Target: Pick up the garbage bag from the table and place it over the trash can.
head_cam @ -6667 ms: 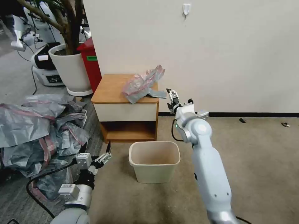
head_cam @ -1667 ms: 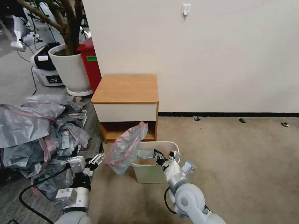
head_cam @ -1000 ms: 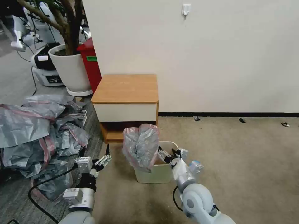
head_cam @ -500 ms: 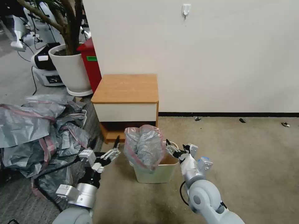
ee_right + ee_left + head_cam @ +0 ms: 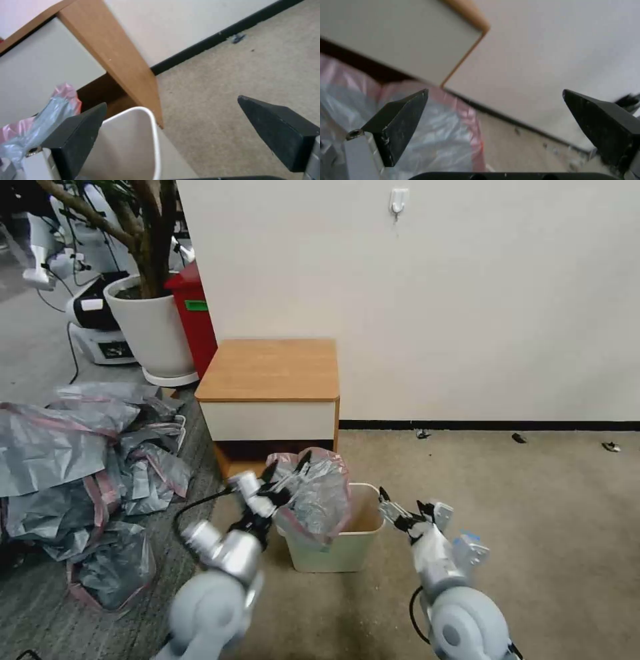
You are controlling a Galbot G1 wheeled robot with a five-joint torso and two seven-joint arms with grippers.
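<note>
A: So, where is the garbage bag [image 5: 313, 500]?

B: The crumpled grey bag with its pinkish-red rim sits bunched on the left part of the cream trash can [image 5: 347, 550], spilling over the front-left edge. The can's right half is uncovered. The can stands on beige carpet just in front of the table [image 5: 270, 370], a small wooden-topped cabinet with a white drawer front.

A: And the grippers?

B: The left gripper [image 5: 285, 470] is at the bag's upper left, its dark fingers spread wide with nothing between them; whether they touch the plastic, I cannot tell. The right gripper [image 5: 401, 508] hangs just beside the can's right rim, fingers likewise parted and empty.

A: What else is around?

B: A heap of similar grey bags [image 5: 80, 447] lies on the floor to the left. Behind it stand a white plant pot [image 5: 150, 330] holding a tree and a tall red bin [image 5: 195, 317]. The red bin has a green label, too small to read. A white hook [image 5: 399, 200] is on the wall.
</note>
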